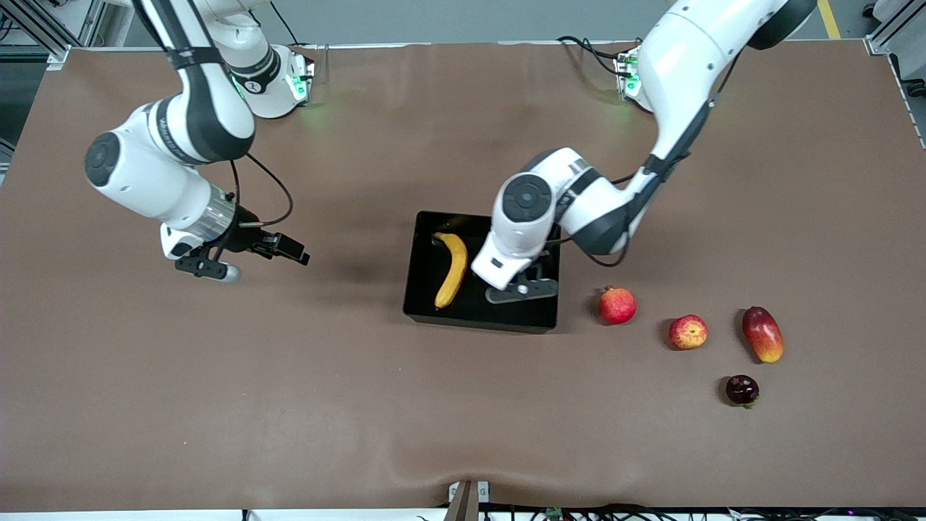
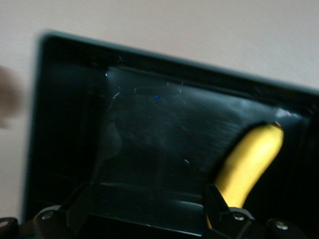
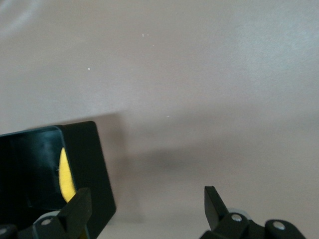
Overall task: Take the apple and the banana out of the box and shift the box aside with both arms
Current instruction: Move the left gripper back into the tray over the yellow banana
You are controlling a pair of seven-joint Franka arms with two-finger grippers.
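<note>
nearest the front camera lay a small dark round fruit (image 1: 742,390), toward the left arm's end of the table. a little farther sat the apple (image 1: 688,332), red with yellow streaks, with the red-orange mango (image 1: 762,333) just beside it toward the left arm's end and the pomegranate (image 1: 617,305) on its inner flank, slightly farther from the camera. all four rested on the brown table (image 1: 289,405), apart from one another.

the black box (image 1: 427,304) stood mid-table, near the pomegranate but not touching it. the banana (image 1: 452,269) lay inside it, along the wall toward the right arm's end. the left gripper (image 1: 522,289) hovered over the box's bare half, beside the banana; in the left wrist view its fingers (image 2: 75,209) stood wide apart with nothing between them, the banana (image 2: 249,162) showing past one fingertip.

the right gripper (image 1: 210,269) hung over bare table well apart from the box, toward the right arm's end, its fingers (image 3: 75,211) spread and empty, with a corner of the box (image 3: 89,164) in its view.
</note>
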